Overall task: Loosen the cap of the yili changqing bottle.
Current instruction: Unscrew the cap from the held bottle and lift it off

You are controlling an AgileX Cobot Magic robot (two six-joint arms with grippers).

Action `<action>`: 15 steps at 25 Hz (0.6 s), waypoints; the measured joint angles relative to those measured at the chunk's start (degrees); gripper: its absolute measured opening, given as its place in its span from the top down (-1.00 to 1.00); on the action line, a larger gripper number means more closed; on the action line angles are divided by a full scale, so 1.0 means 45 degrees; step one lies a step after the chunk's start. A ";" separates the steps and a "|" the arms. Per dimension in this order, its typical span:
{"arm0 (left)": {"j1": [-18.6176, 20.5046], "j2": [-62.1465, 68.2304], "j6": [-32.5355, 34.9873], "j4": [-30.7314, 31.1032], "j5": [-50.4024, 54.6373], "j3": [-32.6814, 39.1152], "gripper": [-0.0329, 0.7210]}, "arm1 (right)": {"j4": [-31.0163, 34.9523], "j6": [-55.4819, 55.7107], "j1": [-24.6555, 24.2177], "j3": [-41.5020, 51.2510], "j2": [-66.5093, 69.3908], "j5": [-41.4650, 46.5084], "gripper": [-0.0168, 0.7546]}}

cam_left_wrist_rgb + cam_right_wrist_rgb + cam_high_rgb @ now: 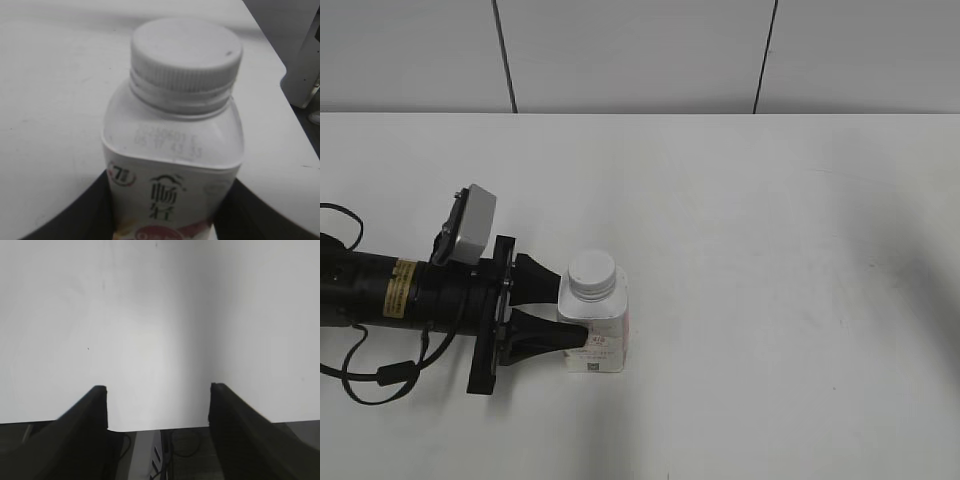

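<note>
Bottle body being clamped from the left in the exterior view: left claw (563,315) reaching in level along the white surface (770,250), one finger passing behind the yili changqing bottle (594,325) and the other pressing its front face. Standing upright, long axis vertical, slightly left of centre and toward the near edge. Sitting on top and fully exposed, the cap (592,273), with nothing touching it. Right arm not appearing in this view at all.

Looking up the label from the left wrist view: yili changqing bottle (172,165) filling the frame, dark fingers (75,215) flanking both lower sides, apparently gripping the body well below the ribbed cap (186,55).

Showing only bare surface (150,315) in the right wrist view: right claw (158,407) spreading wide and holding nothing, bottle nowhere in sight.

Judging the coming move: cap lying straight above the clamped body, free for a top-down approach along the vertical axis; left arm nearer but occupied with steadying, so the twist probably falling to the right claw, needing to travel in from well away.
</note>
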 joint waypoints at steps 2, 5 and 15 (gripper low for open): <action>0.0000 0.0000 0.0000 0.0000 -0.0009 0.0000 -0.01 | 0.0304 0.0028 0.0000 -0.0451 0.0378 0.0000 -0.34; 0.0000 0.0000 0.0000 0.0000 -0.0009 0.0000 -0.01 | 0.0965 0.0121 0.0124 -0.1021 0.0774 0.0000 -0.34; 0.0000 0.0000 0.0000 0.0000 0.0014 0.0000 0.00 | 0.1519 0.1227 0.2585 -0.2520 0.1999 0.0000 -0.34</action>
